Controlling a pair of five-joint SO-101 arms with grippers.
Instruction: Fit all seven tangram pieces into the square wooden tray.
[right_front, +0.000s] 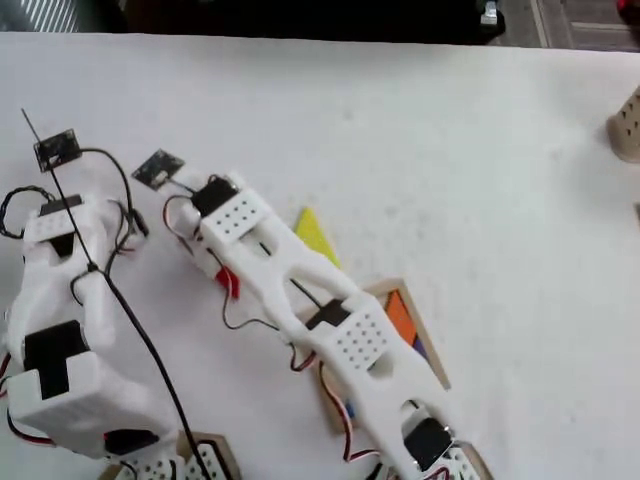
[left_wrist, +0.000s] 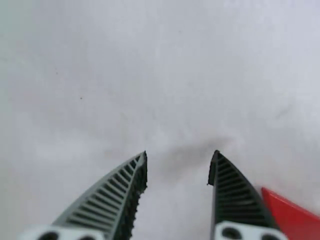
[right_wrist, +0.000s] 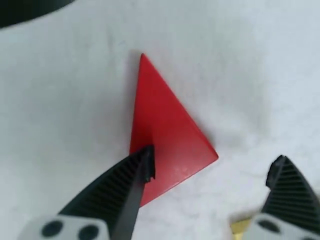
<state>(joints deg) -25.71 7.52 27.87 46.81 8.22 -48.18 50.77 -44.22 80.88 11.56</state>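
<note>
Evidently open, the right gripper (right_wrist: 212, 157) held its jaws wide apart above the table (right_front: 450, 150). One ribbed finger (right_wrist: 125, 185) lay with its tip over the edge of a red triangle (right_wrist: 162, 125), and whether it touched could not be told. The other finger stood over bare table just past the triangle's corner. A yellow piece (right_wrist: 240, 226) showed just beside that second finger.

Likewise open, the left gripper (left_wrist: 180, 160) had its jaws parted over bare table, with nothing between them. A corner of the red triangle (left_wrist: 290, 215) lay just beside one finger.

In the high view, the right arm (right_front: 340, 320) stretched slantwise across the wooden tray (right_front: 432, 358) and hid much of it. An orange piece (right_front: 400, 315) and a purple piece (right_front: 418, 347) lay inside the tray against its rim. The yellow piece (right_front: 315, 235) rested on the table outside the tray, beside this arm. The left arm (right_front: 60, 340) stood folded near the table's edge, well apart from the tray.
</note>
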